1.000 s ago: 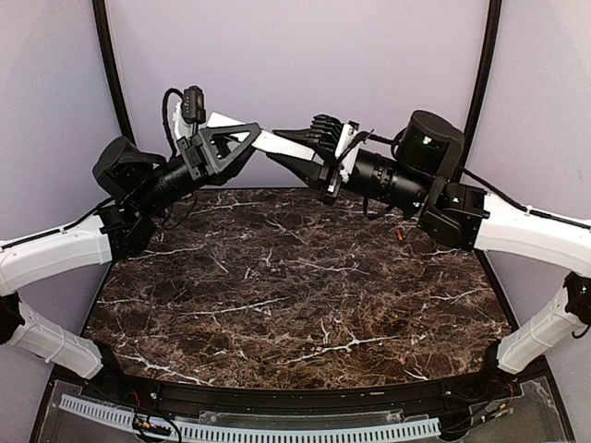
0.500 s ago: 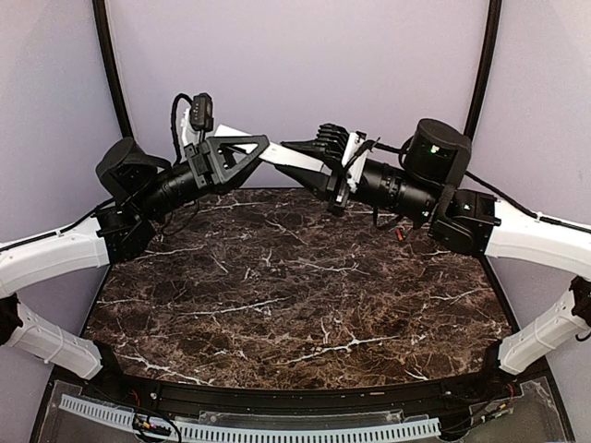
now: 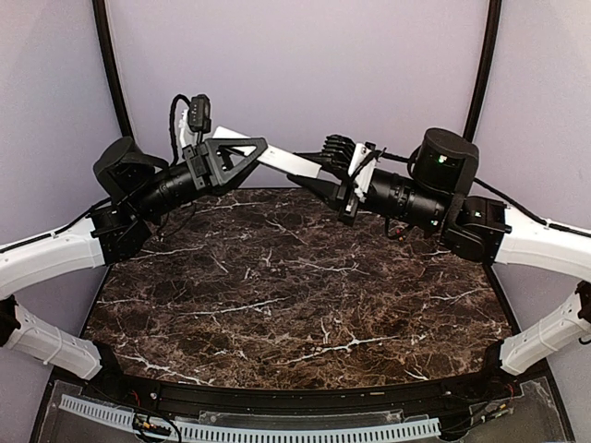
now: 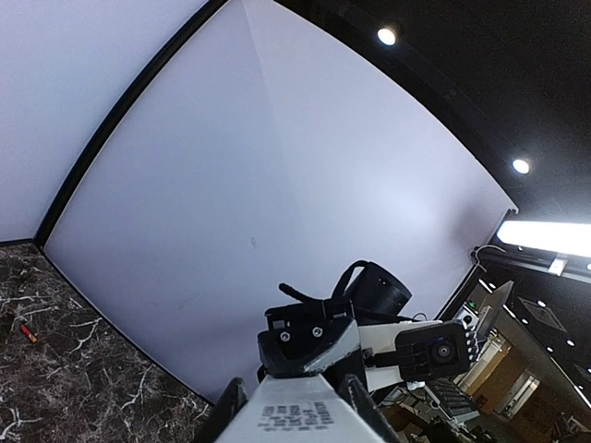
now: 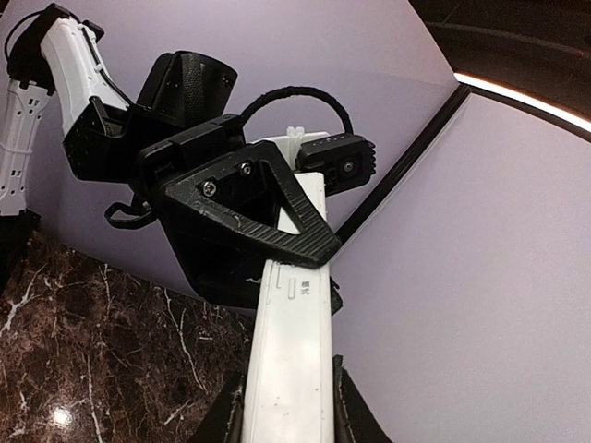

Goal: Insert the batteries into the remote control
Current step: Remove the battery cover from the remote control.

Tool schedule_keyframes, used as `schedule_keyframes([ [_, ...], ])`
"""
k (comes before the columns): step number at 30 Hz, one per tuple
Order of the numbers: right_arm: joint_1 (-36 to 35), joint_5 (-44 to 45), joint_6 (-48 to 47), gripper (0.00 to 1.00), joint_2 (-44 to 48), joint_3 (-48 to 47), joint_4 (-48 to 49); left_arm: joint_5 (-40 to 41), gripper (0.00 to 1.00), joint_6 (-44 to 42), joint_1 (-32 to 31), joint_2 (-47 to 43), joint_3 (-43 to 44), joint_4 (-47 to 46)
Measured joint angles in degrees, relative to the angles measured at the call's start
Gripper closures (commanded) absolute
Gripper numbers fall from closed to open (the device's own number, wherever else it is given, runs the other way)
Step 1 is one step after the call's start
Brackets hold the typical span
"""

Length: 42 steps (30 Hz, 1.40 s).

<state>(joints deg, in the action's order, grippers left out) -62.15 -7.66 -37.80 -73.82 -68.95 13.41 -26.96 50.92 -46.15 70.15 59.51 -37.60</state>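
Observation:
The remote control, a long white bar, is held in the air above the far edge of the table, between both grippers. My left gripper is shut on its left part and my right gripper is shut on its right end. In the left wrist view the remote control sits between my fingers, printed face up. In the right wrist view the remote control runs from my fingers up into the left gripper. One small red battery lies on the table.
The dark marble table lies below both arms. Lilac walls stand close behind the grippers. A white perforated strip runs along the near edge.
The right arm has drawn back to the right and a little lower. The remote control and the left gripper have sunk slightly. The left grip is unchanged; the right fingers have slid toward the remote control's right end.

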Motion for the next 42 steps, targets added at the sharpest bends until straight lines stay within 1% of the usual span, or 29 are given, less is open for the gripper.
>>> schedule_keyframes([
  [1,0.00,0.07,0.00,0.91,0.04,0.04,-0.15,0.00,1.00,0.00,0.00,0.00,0.00,0.07],
  [4,-0.07,0.31,0.02,0.67,0.37,0.55,-0.17,-0.02,1.00,-0.07,-0.13,0.00,0.00,0.52],
  [5,-0.07,0.42,0.04,0.61,0.46,0.72,-0.20,-0.02,1.00,-0.11,-0.15,0.00,0.00,0.74],
  [7,-0.07,0.94,0.83,0.58,1.09,1.44,-0.85,0.09,1.00,-0.74,-0.13,0.00,0.00,0.79],
  [10,0.17,1.95,2.03,0.60,2.95,2.82,-2.45,0.57,1.00,-1.36,0.61,-0.63,0.02,-0.31],
  [12,0.17,2.21,2.60,0.58,3.85,2.95,-2.84,0.74,1.00,-1.66,0.66,-0.98,0.02,-0.94],
  [15,0.17,2.40,3.32,0.45,4.81,3.06,-3.23,1.03,1.00,-1.92,0.66,-1.03,0.09,-1.79],
  [17,0.17,2.43,3.52,0.32,4.96,3.10,-3.37,1.14,1.00,-2.05,0.66,-1.03,0.13,-1.84],
  [18,0.17,2.45,3.54,0.27,4.94,3.10,-3.45,1.20,1.00,-2.08,0.66,-1.03,0.13,-1.86],
  [20,0.15,2.43,3.56,0.23,4.87,3.10,-3.63,1.20,1.00,-2.08,0.66,-1.03,0.13,-1.86],
  [22,0.17,2.34,3.50,0.22,4.61,3.08,-3.32,1.16,1.00,-2.08,0.66,-1.03,0.15,-1.86],
  [24,0.17,2.23,2.99,0.25,3.89,2.97,-2.71,1.11,1.00,-2.05,0.66,-1.01,0.24,-1.86],
  [27,0.15,1.46,2.14,0.32,1.90,1.88,-2.19,1.01,1.00,-2.05,0.66,-1.01,0.39,-1.97],
  [31,0.17,-0.09,1.49,0.35,-1.31,-0.72,-1.81,0.81,1.00,-2.05,0.66,-1.01,0.46,-1.99],
  [33,0.17,-0.61,1.20,0.34,-2.29,-1.57,-1.25,0.79,1.00,-2.05,0.66,-0.98,0.46,-1.99],
  [37,0.17,-1.31,0.68,0.25,-3.10,-2.56,0.00,0.57,1.00,-2.05,0.66,-0.96,0.46,-1.99],
  [38,0.17,-1.29,0.48,0.24,-3.28,-2.84,0.39,0.50,1.00,-2.05,0.66,-0.96,0.46,-1.99],
  [40,0.17,-1.20,0.35,0.25,-3.58,-3.37,0.74,0.39,1.00,-2.05,0.66,-0.96,0.46,-1.99],
  [42,0.17,-1.29,0.17,0.29,-3.76,-3.58,1.27,0.35,1.00,-2.05,0.66,-0.96,0.46,-1.99],
])
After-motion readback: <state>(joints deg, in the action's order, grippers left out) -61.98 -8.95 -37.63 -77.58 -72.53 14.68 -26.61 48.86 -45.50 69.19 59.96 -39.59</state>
